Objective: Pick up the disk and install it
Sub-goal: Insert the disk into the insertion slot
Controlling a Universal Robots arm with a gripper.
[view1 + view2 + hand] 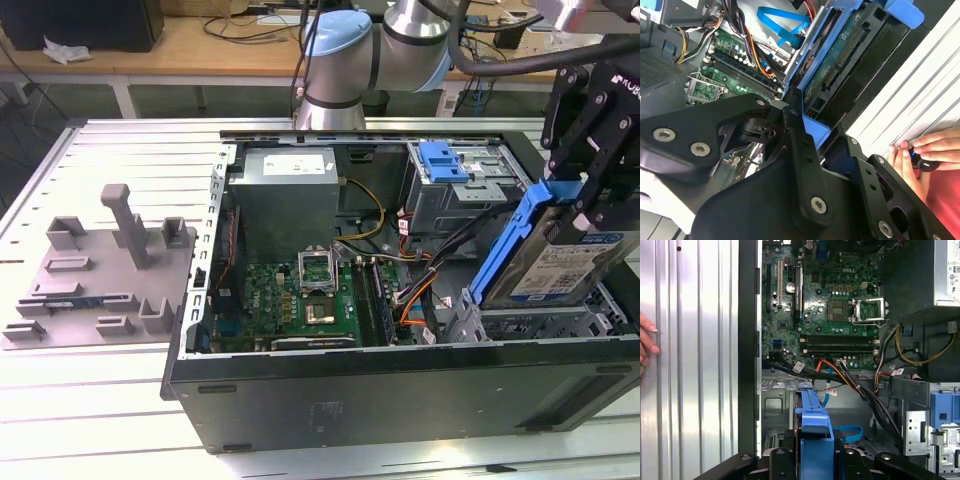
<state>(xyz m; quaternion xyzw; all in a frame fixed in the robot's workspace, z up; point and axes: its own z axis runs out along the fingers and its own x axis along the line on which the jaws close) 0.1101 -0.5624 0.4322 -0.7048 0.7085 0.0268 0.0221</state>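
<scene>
My gripper (583, 205) is shut on the disk (572, 268), a silver hard drive with a white-and-blue label inside a blue plastic frame (508, 250). The disk hangs tilted on edge over the metal drive bay (540, 325) at the exterior view's right end of the open computer case. In the second wrist view the black fingers (801, 150) clamp the blue frame (815, 131), and the disk's green circuit-board underside (842, 57) faces the camera. In the first wrist view the blue frame (815, 427) stands between the fingers, above the bay floor.
The open case (400, 385) holds a green motherboard (300, 300), a power supply (290, 185), cable bundles (415, 290) and a drive cage with a blue bracket (445, 160). A grey fixture with posts (100, 270) lies at the exterior view's left. A person's hand (925, 150) rests on the ribbed table.
</scene>
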